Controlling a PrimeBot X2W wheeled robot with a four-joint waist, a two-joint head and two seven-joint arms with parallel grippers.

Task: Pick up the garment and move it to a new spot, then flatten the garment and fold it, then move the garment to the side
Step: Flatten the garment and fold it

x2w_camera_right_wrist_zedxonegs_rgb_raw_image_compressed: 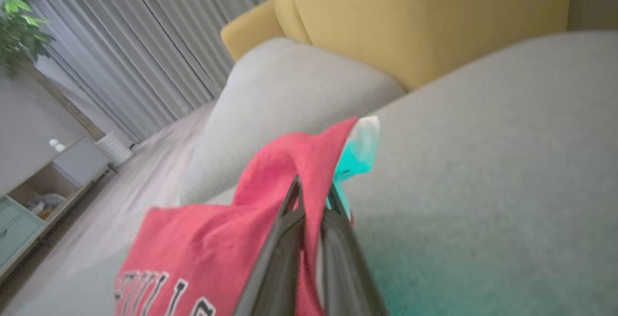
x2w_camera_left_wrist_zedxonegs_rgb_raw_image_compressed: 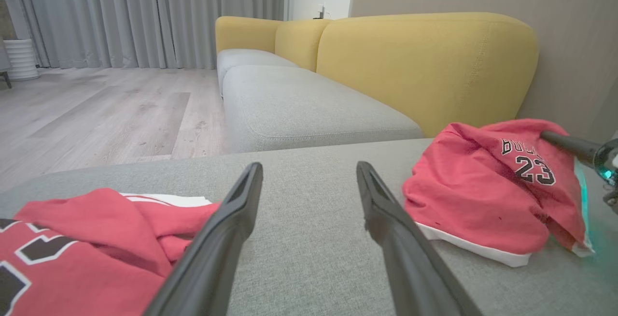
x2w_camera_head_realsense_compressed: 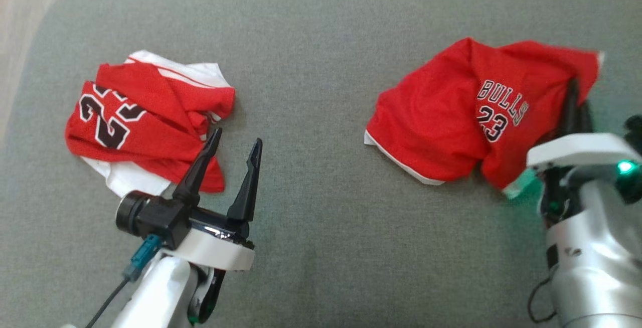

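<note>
From the head view, the red Bulls garment (x2w_camera_head_realsense_compressed: 441,117) lies bunched on the right half of the grey cushion (x2w_camera_head_realsense_compressed: 311,67), its "23" print facing up and a white hem along its lower edge; its far right corner is raised where the right gripper (x2w_camera_head_realsense_compressed: 573,86) has hold of it, one dark finger running up against the cloth. A second garment (x2w_camera_head_realsense_compressed: 135,117), red and white with a large "23", lies crumpled on the left half, well apart from the first; the left gripper (x2w_camera_head_realsense_compressed: 238,136) hangs just beside its near right edge, fingers spread wide with nothing between them.

In the left wrist view, the two spread fingers frame bare cushion; the second garment lies at the lower left, against the left finger, and the Bulls garment humps up at the right with a dark finger at its top edge; a yellow backrest (x2w_camera_left_wrist_zedxonegs_rgb_raw_image_compressed: 425,60), grey curtains (x2w_camera_left_wrist_zedxonegs_rgb_raw_image_compressed: 145,11) and a wooden floor (x2w_camera_left_wrist_zedxonegs_rgb_raw_image_compressed: 96,113) lie beyond.

The right wrist view is smeared; the fingers seem pressed together on a fold of red cloth, which rises between them to a peak, its white trim tinted green.
</note>
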